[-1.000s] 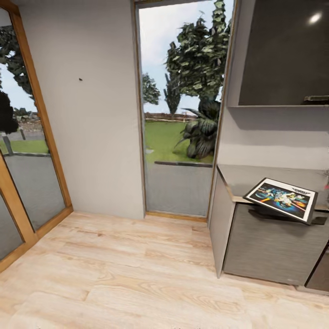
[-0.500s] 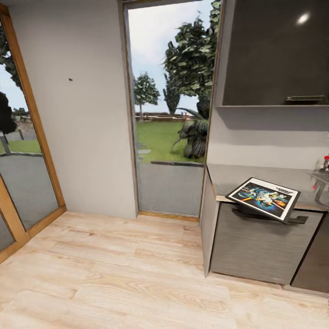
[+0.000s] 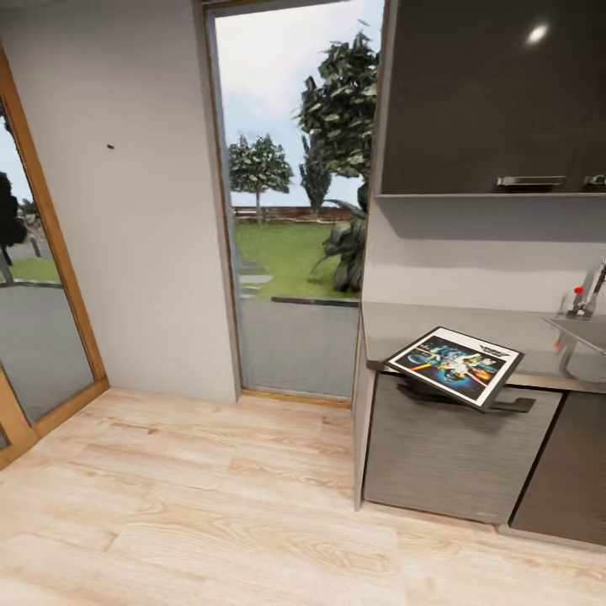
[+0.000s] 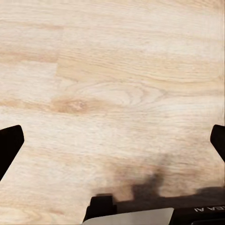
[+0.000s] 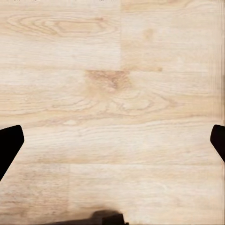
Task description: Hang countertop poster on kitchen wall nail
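Note:
The black-framed poster (image 3: 454,366) lies face up on the near end of the light-grey kitchen countertop (image 3: 396,324), one corner sticking out past the front edge over a cabinet handle. A tiny dark wall nail (image 3: 110,146) sits high on the pale grey wall at the left. In the left wrist view my left gripper (image 4: 112,145) is open, with its black fingertips (image 4: 9,145) wide apart over bare wood floor. My right gripper (image 5: 112,145) is open too, fingertips (image 5: 9,145) spread above the floor and nothing between them.
The sink (image 3: 585,332) and chrome tap (image 3: 592,296) are at the far right of the counter. Dark upper cabinets (image 3: 488,93) hang above it. A tall glass pane (image 3: 290,210) stands between wall and counter, and a wood-framed glass door (image 3: 34,278) is at the left. Light wood floor (image 3: 210,497) lies ahead.
The room in the head picture has slid leftward, so the camera has moved sideways to the right: more counter, sink and tap show. The poster lies as before on the counter.

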